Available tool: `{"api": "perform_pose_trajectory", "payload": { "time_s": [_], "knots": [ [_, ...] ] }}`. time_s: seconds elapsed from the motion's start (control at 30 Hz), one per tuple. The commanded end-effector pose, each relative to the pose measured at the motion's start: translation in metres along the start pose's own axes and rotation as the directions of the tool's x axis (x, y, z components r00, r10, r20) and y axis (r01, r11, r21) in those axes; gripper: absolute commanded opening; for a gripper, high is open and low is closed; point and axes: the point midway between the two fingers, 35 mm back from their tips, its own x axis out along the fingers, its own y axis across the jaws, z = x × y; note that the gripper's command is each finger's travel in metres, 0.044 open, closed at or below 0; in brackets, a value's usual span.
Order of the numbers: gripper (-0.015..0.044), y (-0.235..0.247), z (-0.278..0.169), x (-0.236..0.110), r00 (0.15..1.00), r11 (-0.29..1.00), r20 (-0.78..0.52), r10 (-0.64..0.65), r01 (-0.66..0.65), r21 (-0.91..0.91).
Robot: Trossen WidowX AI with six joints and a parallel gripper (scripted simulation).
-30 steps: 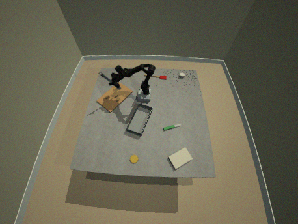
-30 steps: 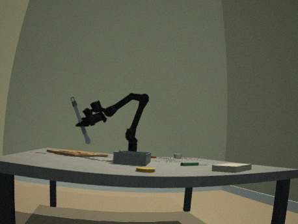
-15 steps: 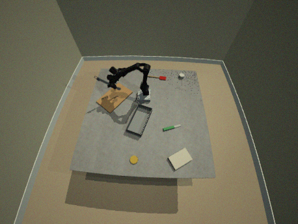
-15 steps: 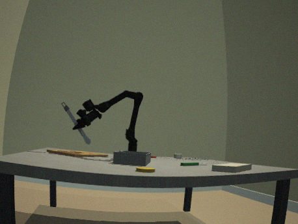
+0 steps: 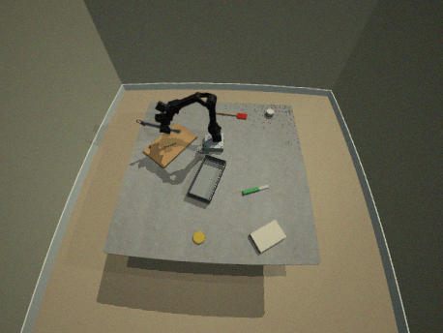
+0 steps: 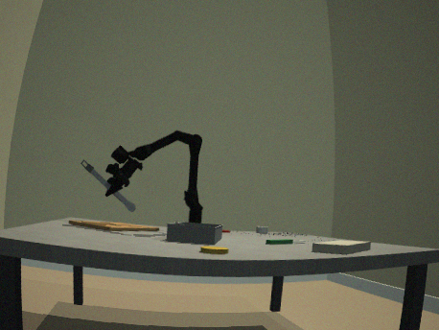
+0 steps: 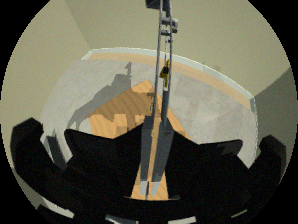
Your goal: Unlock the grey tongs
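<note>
One wooden board (image 5: 169, 145), one roasting tin (image 5: 207, 178), one pair of tongs (image 6: 108, 186). Arm extended above the board; gripper (image 6: 116, 180) clamped on the tilted tongs.

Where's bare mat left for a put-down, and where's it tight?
Free: the wide stretch between roasting tin, yellow disc and the mat's left edge; also between green marker and the far specks. Tight: around the arm base, hemmed by wooden board and tin. End effector holds the tongs above the board.
</note>
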Motion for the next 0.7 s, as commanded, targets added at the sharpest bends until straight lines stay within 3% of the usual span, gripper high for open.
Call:
{"api": "perform_pose_trajectory", "payload": {
  "time_s": [0.0, 0.67],
  "knots": [
    [-0.0150, 0.001, 0.000, 0.005, 0.997, 1.000, -0.071, -0.006, 0.005, -0.009],
    [-0.0150, 0.007, -0.012, 0.015, 0.914, 0.998, -0.404, -0.038, 0.016, -0.057]
  ]
}}
